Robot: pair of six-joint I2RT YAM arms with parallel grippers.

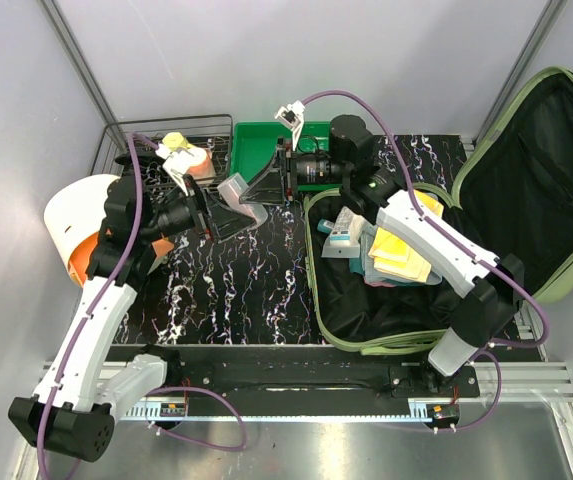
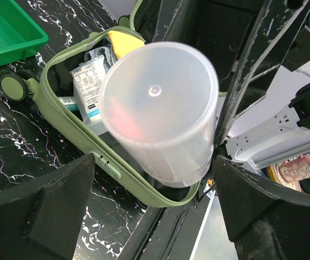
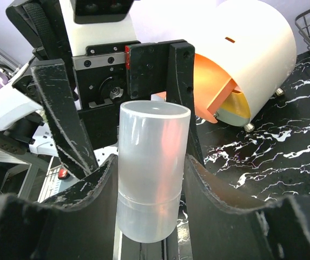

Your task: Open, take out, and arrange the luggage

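Observation:
The pale olive-green suitcase [image 1: 318, 290] lies open at the right, its lid [image 1: 551, 165] leaning back. Inside are yellow cloth [image 1: 406, 255] and a small box [image 1: 341, 240]. A translucent plastic cylinder [image 1: 236, 190] hangs above the table's middle between both arms. My right gripper [image 1: 261, 188] is shut on it; in the right wrist view its curved fingers press both sides of the cylinder [image 3: 152, 173]. My left gripper [image 1: 221, 212] stands open around the cylinder's other end, and in the left wrist view its fingers [image 2: 46, 211] sit wide of the cylinder [image 2: 160, 108]. The suitcase rim [image 2: 68, 119] shows beneath.
A bright green tray [image 1: 266, 145] sits at the back centre. A wire rack [image 1: 131, 135] at the back left holds an orange bottle [image 1: 188, 158]. A white domed appliance with an orange inside [image 1: 71, 225] lies at the left; the right wrist view also shows this appliance [image 3: 257, 59].

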